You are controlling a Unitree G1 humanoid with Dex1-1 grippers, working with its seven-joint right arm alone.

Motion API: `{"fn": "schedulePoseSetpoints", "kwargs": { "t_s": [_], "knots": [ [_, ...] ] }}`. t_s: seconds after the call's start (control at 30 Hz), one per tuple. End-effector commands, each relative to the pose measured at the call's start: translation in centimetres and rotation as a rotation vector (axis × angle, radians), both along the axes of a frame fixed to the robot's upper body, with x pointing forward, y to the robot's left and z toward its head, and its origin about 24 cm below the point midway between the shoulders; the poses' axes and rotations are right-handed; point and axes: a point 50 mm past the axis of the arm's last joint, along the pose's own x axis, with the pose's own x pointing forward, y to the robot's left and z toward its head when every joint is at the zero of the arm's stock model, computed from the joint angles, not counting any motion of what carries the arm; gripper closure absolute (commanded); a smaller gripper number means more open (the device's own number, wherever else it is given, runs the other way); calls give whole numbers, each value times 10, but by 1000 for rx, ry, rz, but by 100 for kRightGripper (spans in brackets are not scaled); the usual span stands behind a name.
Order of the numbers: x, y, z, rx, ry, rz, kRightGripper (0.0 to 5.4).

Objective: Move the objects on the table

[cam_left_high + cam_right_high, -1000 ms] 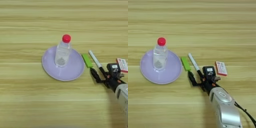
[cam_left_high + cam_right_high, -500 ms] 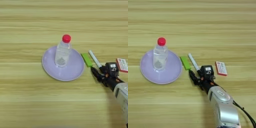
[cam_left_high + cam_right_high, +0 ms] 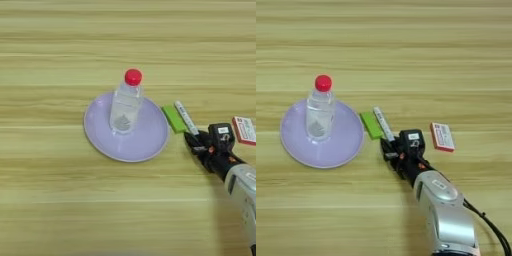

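So the broad light yellowish wood-grain table (image 3: pixel 60 210) has four task things bunched around the middle, plus a small red-and-white card or box (image 3: pixel 442 136) lying flat off to the right. The round lavender plate (image 3: pixel 291 145) sits left of center, and the clear plastic bottle with the red cap (image 3: pixel 319 111) stands upright on it, toward the back half. Just beside the plate's right rim lies the small green rectangular block (image 3: pixel 372 124), and right next to that, angled the same way, is the white marker with the black cap (image 3: pixel 383 123); whether block and marker actually touch I can't say. The right gripper (image 3: pixel 390 149) on its silver forearm (image 3: pixel 446 220) is down at the marker's near end, and the two black fingers look closed around it, though it's all black there and the cap end is hidden, so I can't tell for sure if it's really gripped. Handling-wise, my guess is the marker is light, stiff and a bit slick, and round enough to roll or twist if pinched near one tip, so nearer the middle of the barrel would be safer. The block looks light and rigid but low, so take it across its narrow sides. The bottle looks nearly empty, so light and tippy; grab the body below the shoulder, gently, since thin plastic dents. The plate is shallow, so only the rim offers any hold.
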Motion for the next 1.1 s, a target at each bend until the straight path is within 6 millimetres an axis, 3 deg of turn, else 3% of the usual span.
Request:
{"fn": "schedulePoseSetpoints", "kwargs": {
  "t_s": [0.03,0.13,0.77,1.1],
  "knots": [
    [4,-8,8,-57,-18,-27,425],
    [6,-11,13,-66,-43,-40,464],
    [12,-26,48,-101,-162,-108,465],
    [10,-62,81,-170,-254,-217,465]
  ]
}}
